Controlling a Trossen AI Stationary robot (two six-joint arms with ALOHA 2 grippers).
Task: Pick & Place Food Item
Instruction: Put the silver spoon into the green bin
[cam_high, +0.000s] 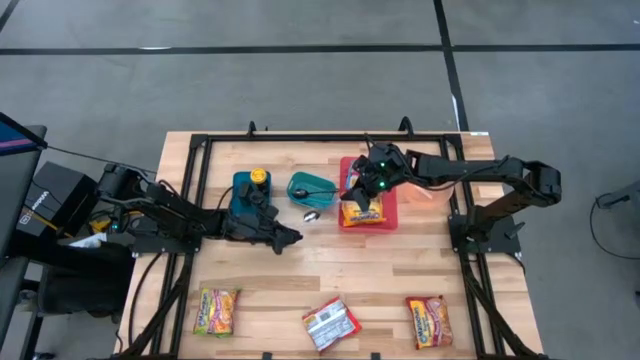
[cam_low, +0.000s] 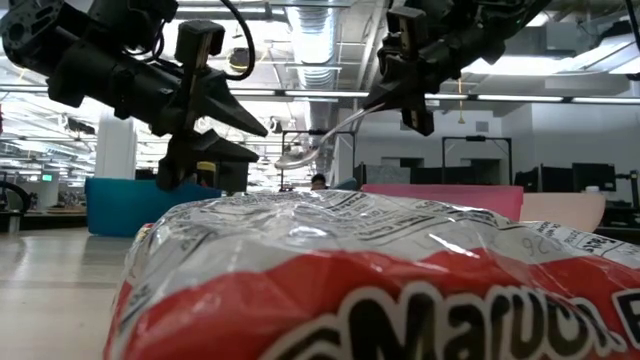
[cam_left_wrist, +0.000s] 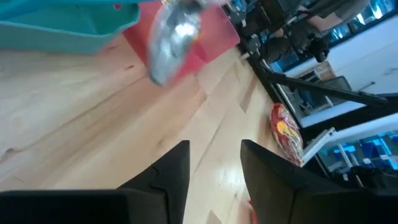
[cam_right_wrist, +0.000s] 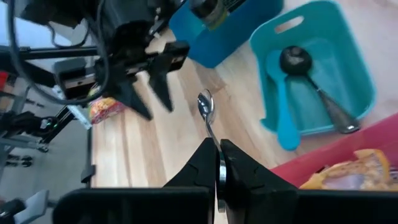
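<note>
A metal spoon (cam_right_wrist: 206, 106) is pinched by its handle in the fully closed right gripper (cam_right_wrist: 219, 163), bowl held out over the table beside the teal tray (cam_right_wrist: 348, 37). The left gripper (cam_left_wrist: 214, 163), partly open and empty, hangs just beside the spoon bowl. Apparent step: spoon carry or handover. The ramen packet (cam_high: 363, 209) lies in the red tray (cam_high: 390, 200); next, a steady spoon placement is called for.

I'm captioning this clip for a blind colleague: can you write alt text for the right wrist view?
The right gripper is shut on the handle of a metal spoon, holding it above the wooden table. Beyond it the left gripper stands open, beside a teal tray holding a blue spoon and a black ladle.
</note>
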